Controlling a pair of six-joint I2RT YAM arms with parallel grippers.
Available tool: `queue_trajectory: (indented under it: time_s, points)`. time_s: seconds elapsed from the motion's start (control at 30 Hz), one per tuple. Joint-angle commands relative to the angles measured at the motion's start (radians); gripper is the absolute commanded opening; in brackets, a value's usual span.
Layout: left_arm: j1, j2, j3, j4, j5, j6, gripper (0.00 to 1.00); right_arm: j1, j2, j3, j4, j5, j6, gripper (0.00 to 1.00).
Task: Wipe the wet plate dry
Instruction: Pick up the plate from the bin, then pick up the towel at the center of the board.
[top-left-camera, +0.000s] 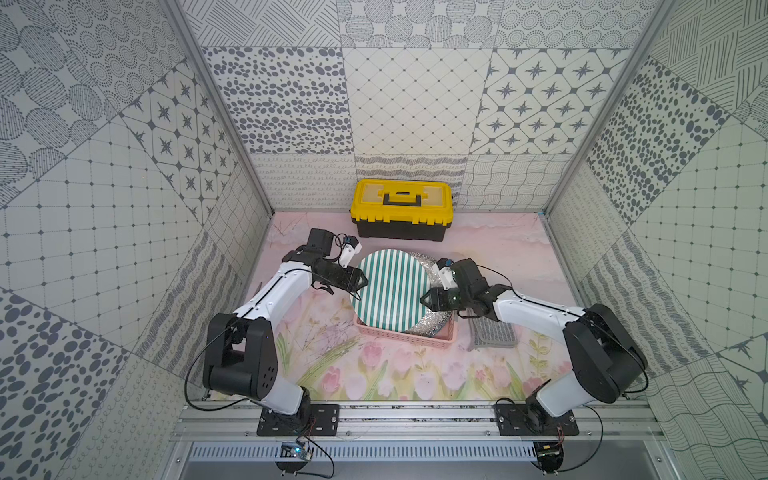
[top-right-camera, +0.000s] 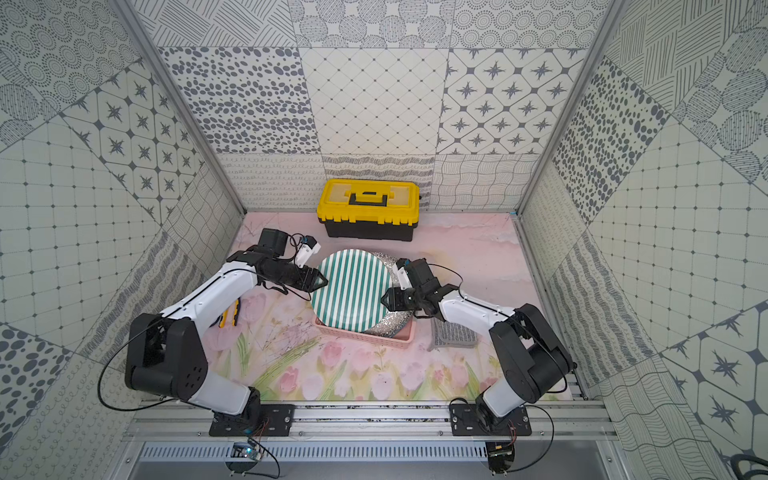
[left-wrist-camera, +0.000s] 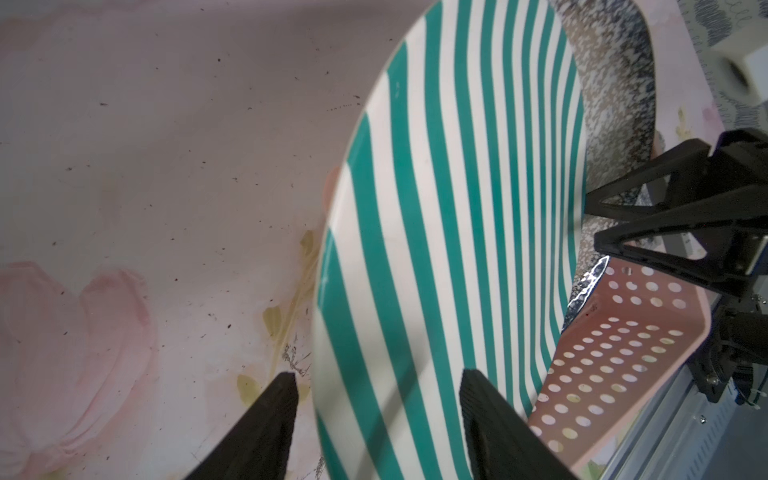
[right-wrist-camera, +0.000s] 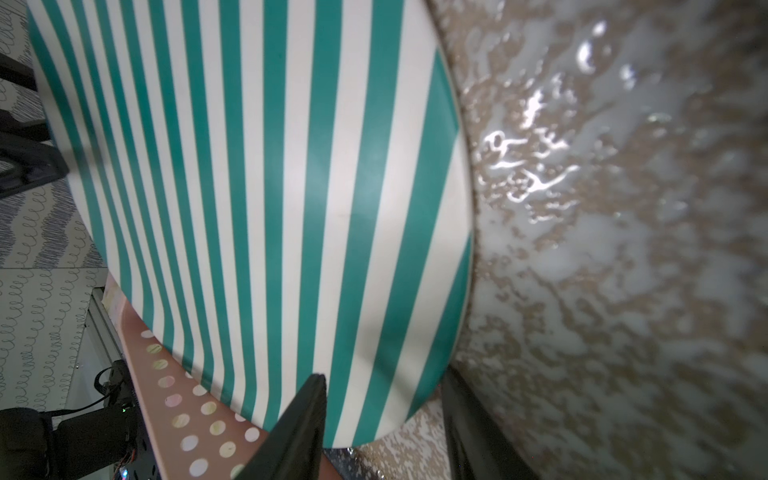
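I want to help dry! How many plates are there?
2: the striped plate leans in the pink basket, the speckled plate right behind it. More could hide behind them.

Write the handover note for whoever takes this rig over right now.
Left tool: open, astride the rim of the round green-and-white striped plate.
Right tool: open, astride its opposite rim.
The plate stands tilted in the pink perforated plastic basket, in front of a silver speckled plate.
The folded grey cloth lies beside the basket, no tool on it.
Done: both tools at the plate.
Left: grip, lift, fetch cloth, wipe dry.
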Motion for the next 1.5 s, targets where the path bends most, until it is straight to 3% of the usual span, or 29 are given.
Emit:
queue_trajectory:
  time_s: [0.0,0.4,0.63,0.83,1.0,1.1,1.3,1.47]
  points:
    - [0.006,0.032,0.017,-0.024,0.107,0.014,0.63,-0.004,0.027,0.003,0.009,0.035,0.01,0.49]
    - [0.008,0.007,0.012,-0.023,0.148,-0.002,0.19,-0.003,0.029,0.018,0.015,0.032,0.012,0.48]
    - [0.008,-0.082,-0.008,-0.037,0.147,-0.003,0.0,-0.003,0.003,0.041,0.006,0.03,0.014,0.48]
    - [0.008,-0.165,0.002,-0.071,0.19,-0.022,0.0,-0.005,-0.099,0.074,-0.053,0.051,0.01,0.5]
    - [0.018,-0.216,0.028,-0.091,0.247,-0.073,0.0,-0.015,-0.224,0.08,-0.12,0.118,0.024,0.57]
    - [0.035,-0.245,0.022,-0.055,0.309,-0.14,0.0,-0.052,-0.315,0.049,-0.177,0.22,0.068,0.62]
    - [0.062,-0.251,-0.04,0.053,0.526,-0.267,0.0,-0.072,-0.507,0.003,-0.454,0.558,0.229,0.63]
    - [0.062,-0.227,-0.053,0.07,0.662,-0.282,0.0,-0.093,-0.577,-0.113,-0.534,0.588,0.377,0.63]
